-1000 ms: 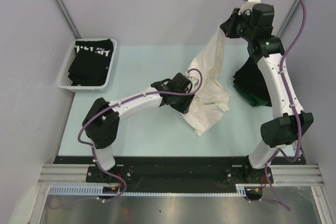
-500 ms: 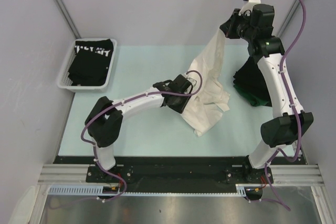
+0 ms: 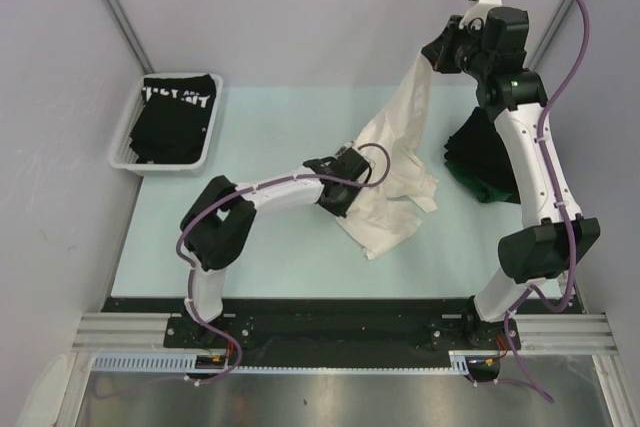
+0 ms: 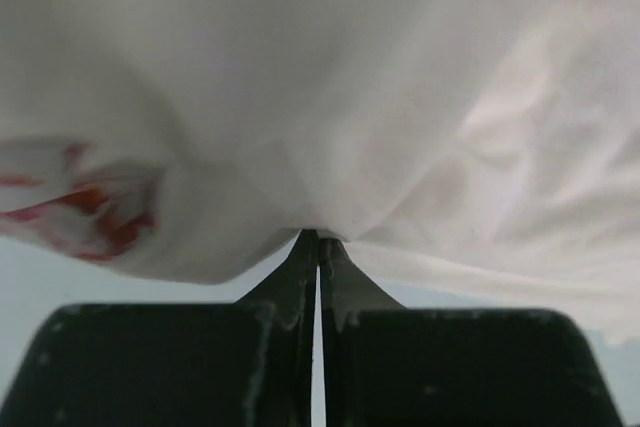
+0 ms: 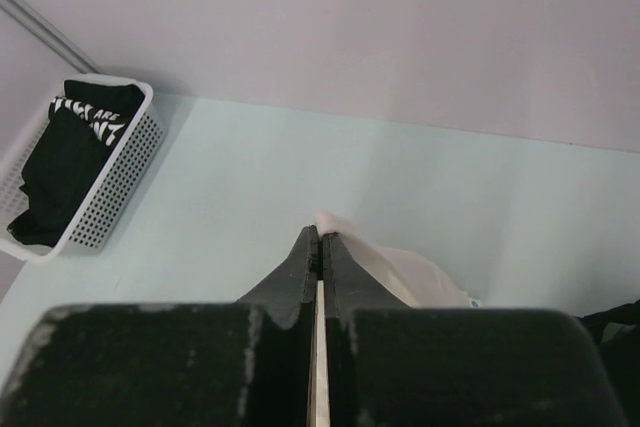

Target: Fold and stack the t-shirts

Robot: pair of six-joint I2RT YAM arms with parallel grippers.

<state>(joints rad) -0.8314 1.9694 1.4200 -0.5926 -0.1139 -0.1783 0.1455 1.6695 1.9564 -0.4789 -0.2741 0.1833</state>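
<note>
Left hand (image 4: pixel 318 239), open a moment ago, has pinched shut on the white t-shirt (image 3: pixel 398 175) low over the counter (image 3: pixel 270 127). At one o'clock, the right hand (image 3: pixel 437 53) clamps its top edge aloft. With both ends held, spreading for the fold can likely start.
</note>
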